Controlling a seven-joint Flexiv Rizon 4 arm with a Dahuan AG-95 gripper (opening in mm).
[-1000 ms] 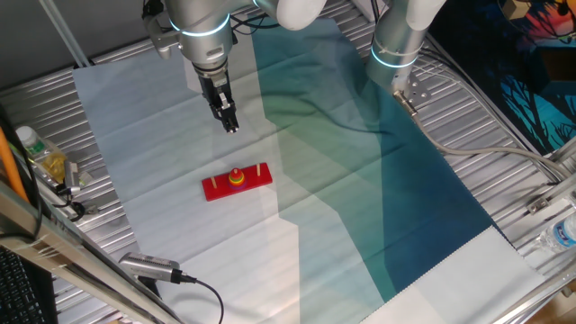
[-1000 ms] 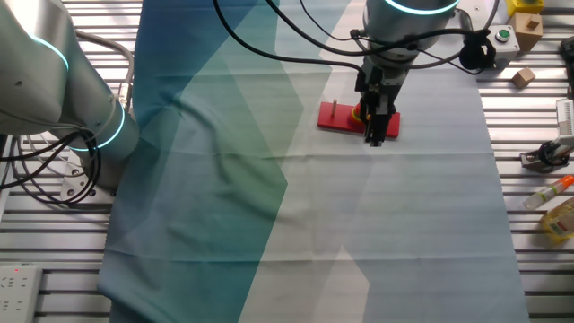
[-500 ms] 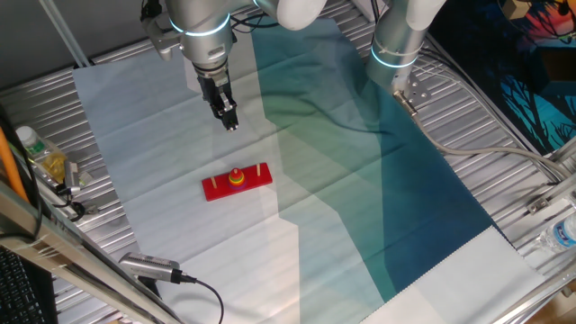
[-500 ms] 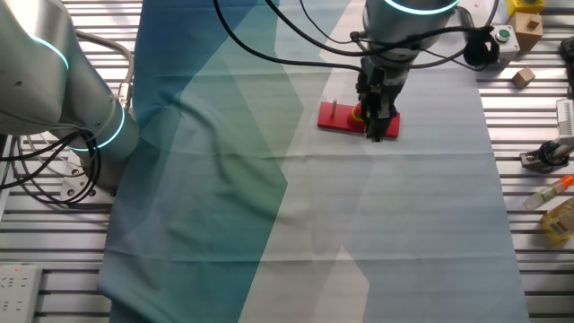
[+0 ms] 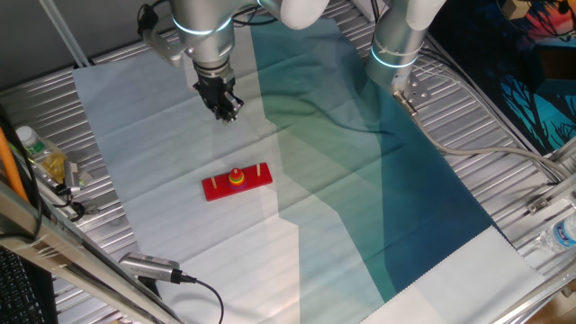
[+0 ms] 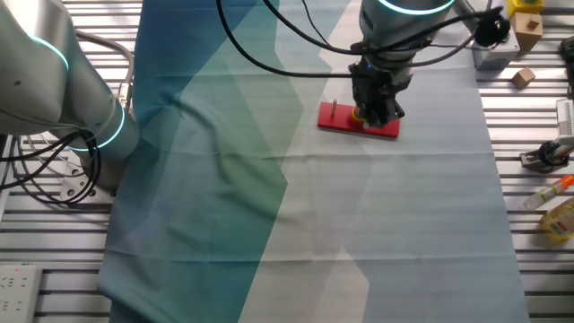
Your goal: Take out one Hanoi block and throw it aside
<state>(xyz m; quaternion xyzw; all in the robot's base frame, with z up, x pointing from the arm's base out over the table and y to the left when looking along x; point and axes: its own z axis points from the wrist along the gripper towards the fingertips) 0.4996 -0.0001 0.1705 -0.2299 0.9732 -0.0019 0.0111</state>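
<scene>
- The gripper (image 5: 227, 113) hangs in the air above the cloth (image 5: 162, 135), at about 12 o'clock from the red base (image 5: 237, 184) in one fixed view, well apart from it and holding nothing.
- Claw state: partly open. The fingers are small and dark in both views.
- The Hanoi block (image 5: 236, 172), the small red ring, sits at the top of the stack on the middle peg, resting on the yellow disc (image 5: 237, 178). In the other fixed view the gripper body hides part of the stack; the base and one bare peg (image 6: 334, 107) show.
- Step in hand, as judged: approach and alignment above the stack; the block is not yet taken.
- Centre the gripper over the middle peg before descending. The bare peg at 3 o'clock of the stack (image 5: 258, 168) stands near, so orient the fingers to clear it.
- Confirm the fingers are spread wider than the red ring but keep them above the yellow disc, so only the ring is clamped.
- Lift straight up along the peg until the ring clears its tip; a tilted pull could drag the base across the cloth.
- Release over bare cloth, away from the base.
</scene>
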